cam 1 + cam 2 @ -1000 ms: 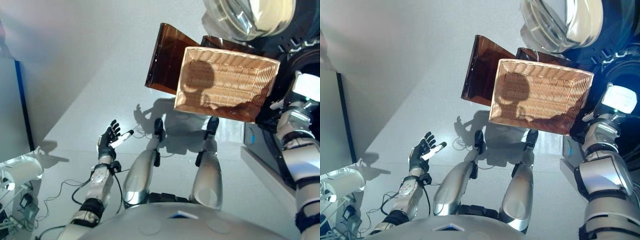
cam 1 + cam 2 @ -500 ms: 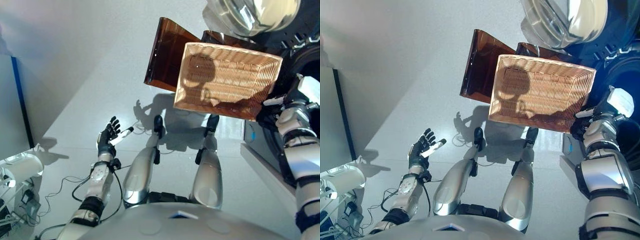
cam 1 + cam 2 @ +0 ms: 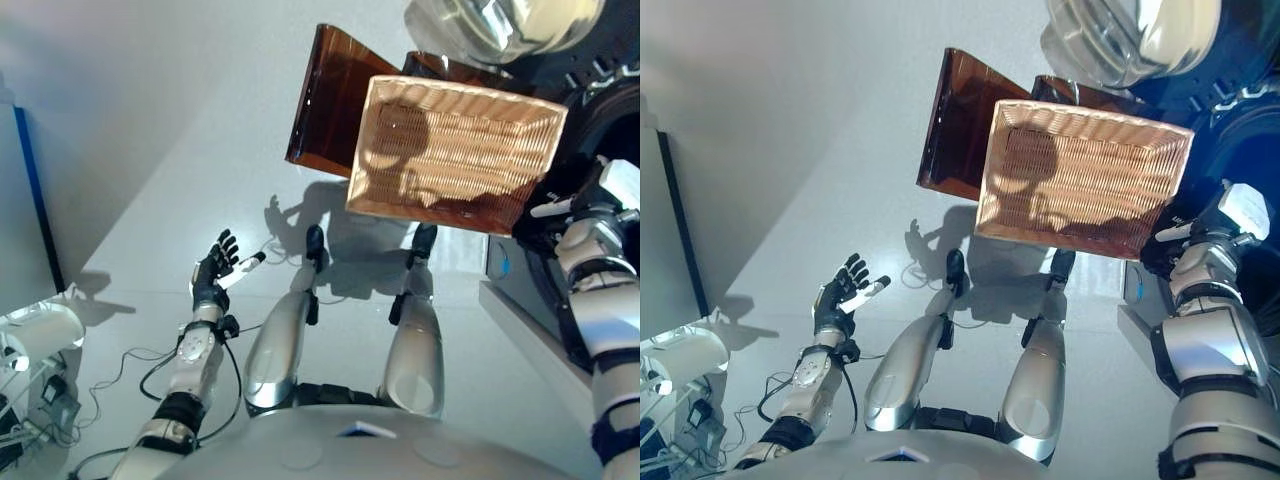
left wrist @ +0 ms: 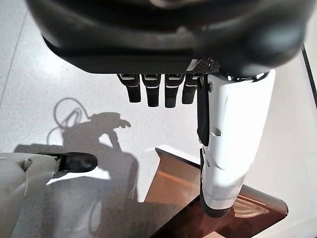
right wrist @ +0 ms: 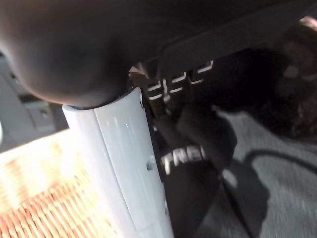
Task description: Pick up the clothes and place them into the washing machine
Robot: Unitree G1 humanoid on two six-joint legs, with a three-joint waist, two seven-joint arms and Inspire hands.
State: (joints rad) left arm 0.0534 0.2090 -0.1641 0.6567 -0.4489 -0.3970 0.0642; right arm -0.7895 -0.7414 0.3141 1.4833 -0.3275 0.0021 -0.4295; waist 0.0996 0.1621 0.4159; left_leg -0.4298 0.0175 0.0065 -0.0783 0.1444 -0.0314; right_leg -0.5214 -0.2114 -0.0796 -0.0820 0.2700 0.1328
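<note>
A dark garment (image 5: 193, 153) with white print lies just past my right hand's fingers (image 5: 171, 82), over the grey drum surface in the right wrist view. My right hand (image 3: 548, 222) is at the washing machine's dark opening (image 3: 612, 115) on the far right, fingers straight, white-covered thumb (image 5: 124, 163) stretched out, apart from the cloth. The wicker basket (image 3: 455, 150) beside it holds no clothes. My left hand (image 3: 215, 270) hangs open and empty over the floor at the left.
The basket rests on a brown translucent stand (image 3: 325, 110). The washer's round glass door (image 3: 500, 20) stands open above the basket. A blue-edged panel (image 3: 30, 190) and a white cylindrical object (image 3: 35, 335) are at the far left.
My right hand has shifted a little down and outward at the washer's opening. The left hand has hardly moved. The view has shifted slightly.
</note>
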